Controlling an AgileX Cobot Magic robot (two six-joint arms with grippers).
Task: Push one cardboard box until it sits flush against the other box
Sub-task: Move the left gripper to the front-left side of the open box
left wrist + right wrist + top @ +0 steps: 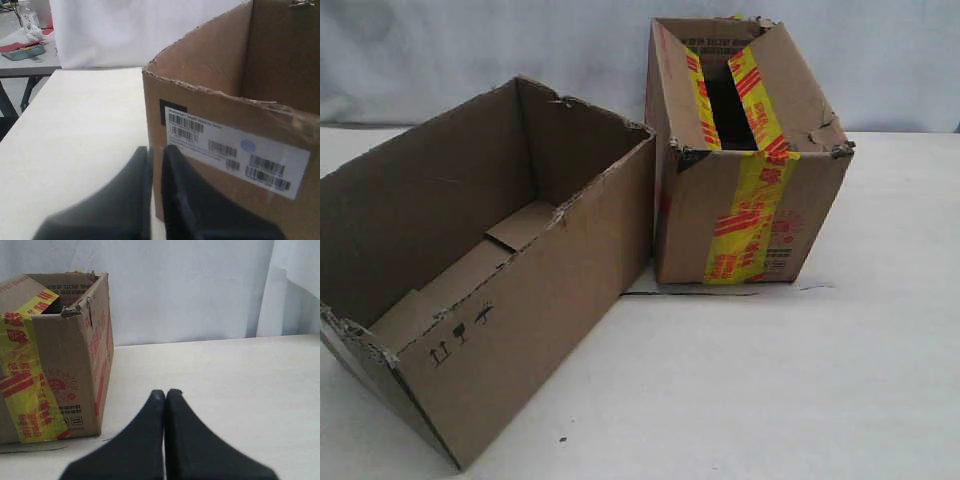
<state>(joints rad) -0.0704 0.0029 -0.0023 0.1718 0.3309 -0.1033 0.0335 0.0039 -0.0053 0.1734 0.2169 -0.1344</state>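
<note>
The plain cardboard box point(550, 300) lies open-topped and angled on the left of the table. Its far corner meets or nearly meets the side of the other box point(740, 210), taped in yellow and red, and a wedge of gap opens toward the front. Neither gripper shows in the exterior view. My left gripper point(156, 149) is shut, its tips right at the corner of the plain box point(225, 100) beside the barcode label point(235, 150); whether they touch it I cannot tell. My right gripper point(166, 391) is shut over bare table, apart from the taped box point(55, 365).
The white table point(770, 380) stretches in front of and to the right of the boxes. A thin flat scrap point(642, 290) lies at the taped box's base. A white curtain hangs behind. Another table with a bottle point(30, 22) stands beyond the table's edge.
</note>
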